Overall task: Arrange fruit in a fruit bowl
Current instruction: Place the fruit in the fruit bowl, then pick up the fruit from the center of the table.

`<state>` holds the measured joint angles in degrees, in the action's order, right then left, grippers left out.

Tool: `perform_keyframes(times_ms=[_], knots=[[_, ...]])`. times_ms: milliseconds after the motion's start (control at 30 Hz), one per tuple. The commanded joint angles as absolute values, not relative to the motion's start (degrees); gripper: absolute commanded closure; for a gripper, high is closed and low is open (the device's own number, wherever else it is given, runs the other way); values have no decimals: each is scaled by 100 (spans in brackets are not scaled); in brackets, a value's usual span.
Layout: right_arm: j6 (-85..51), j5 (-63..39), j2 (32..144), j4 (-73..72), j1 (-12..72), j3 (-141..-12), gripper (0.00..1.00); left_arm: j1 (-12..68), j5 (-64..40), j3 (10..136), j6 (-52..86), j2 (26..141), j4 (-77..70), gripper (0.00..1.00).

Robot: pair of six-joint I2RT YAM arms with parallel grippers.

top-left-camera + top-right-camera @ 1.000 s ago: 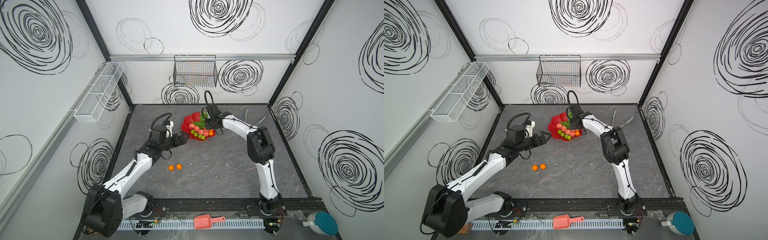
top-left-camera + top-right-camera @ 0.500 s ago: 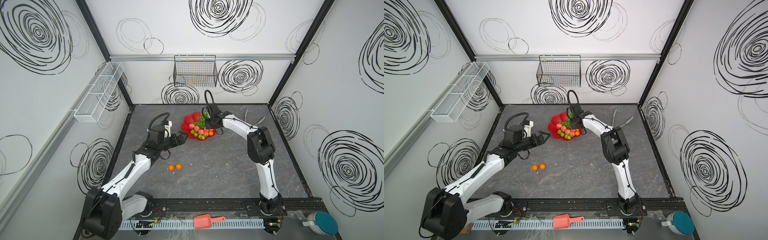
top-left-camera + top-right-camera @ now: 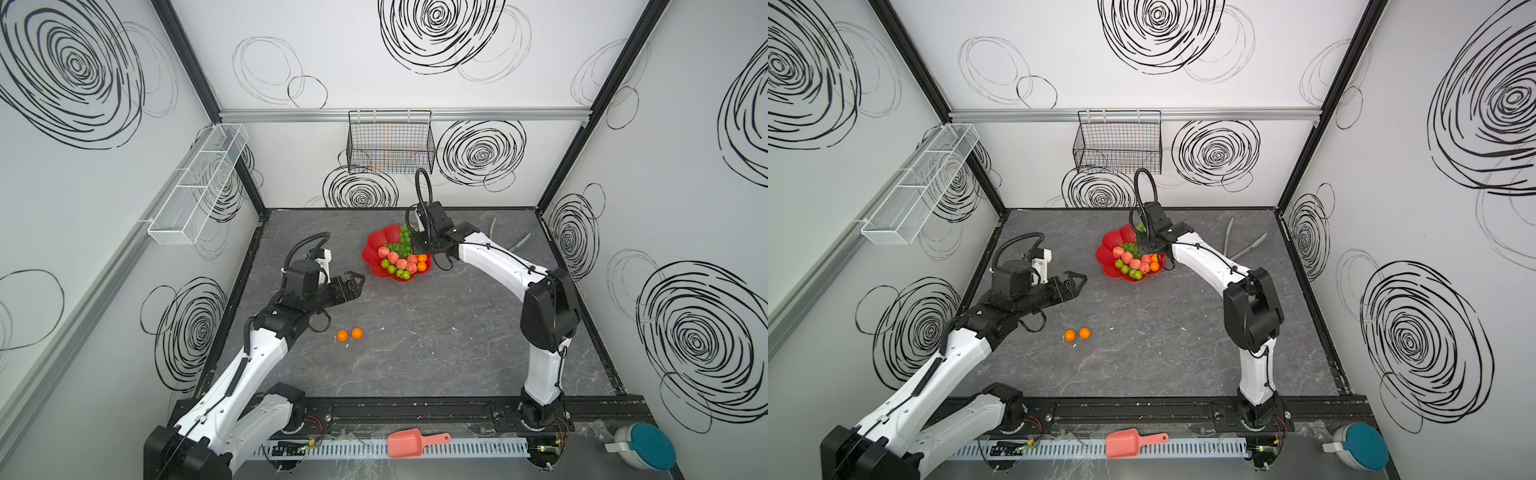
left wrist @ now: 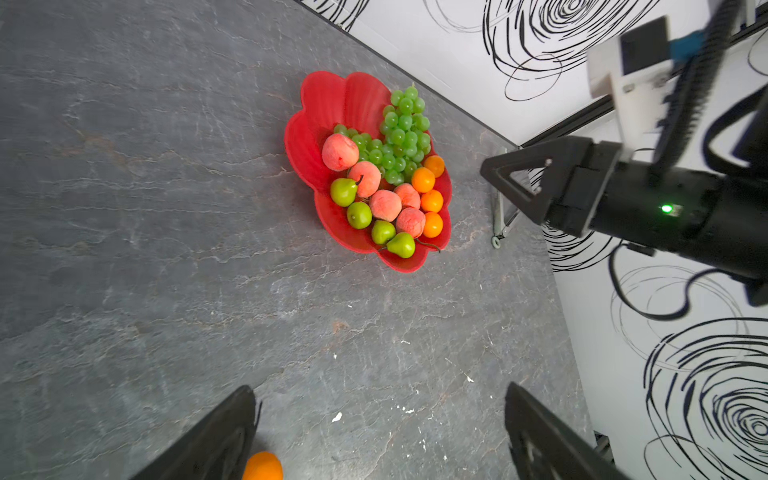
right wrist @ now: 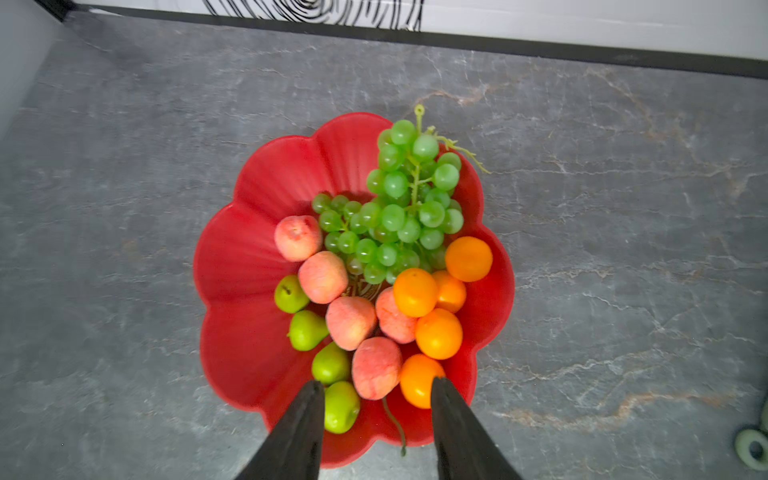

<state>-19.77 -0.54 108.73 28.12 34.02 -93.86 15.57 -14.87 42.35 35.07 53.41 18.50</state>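
The red fruit bowl point(image 3: 374, 245) point(image 3: 1108, 245) point(image 4: 332, 99) point(image 5: 249, 249) sits at the back middle of the table. It holds green grapes point(image 5: 399, 208), peaches point(image 5: 324, 276), pears point(image 5: 305, 330) and tangerines point(image 5: 438, 332). Two more tangerines point(image 3: 342, 335) point(image 3: 357, 333) lie on the table nearer the front. My right gripper point(image 5: 377, 382) point(image 3: 419, 245) hovers open over the bowl's right edge, gripping nothing. My left gripper point(image 3: 359, 284) point(image 4: 378, 392) is open and empty, left of the bowl, above and behind the loose tangerines; one of them point(image 4: 262, 465) shows beside a finger.
A black wire basket point(image 3: 390, 143) hangs on the back wall and a white mesh shelf point(image 3: 199, 183) on the left wall. Grey-green tongs point(image 3: 519, 241) lie at the back right. A pink scoop point(image 3: 411, 442) lies beyond the front rail.
My left gripper has drawn back slightly from the bowl. The right gripper stays over the bowl's edge with its jaws apart.
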Motion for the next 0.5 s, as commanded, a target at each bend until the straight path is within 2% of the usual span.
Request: perform_keyframes(times_ms=[0, 467], knots=[[-2120, 106, 10600, 2623, 3714, -9012, 54, 1495, -1087, 4241, 3340, 5092, 2376, 4], [-2621, 28, 10461, 2142, 5139, -8062, 54, 1441, -223, 3850, 4211, 3861, 3695, 4]])
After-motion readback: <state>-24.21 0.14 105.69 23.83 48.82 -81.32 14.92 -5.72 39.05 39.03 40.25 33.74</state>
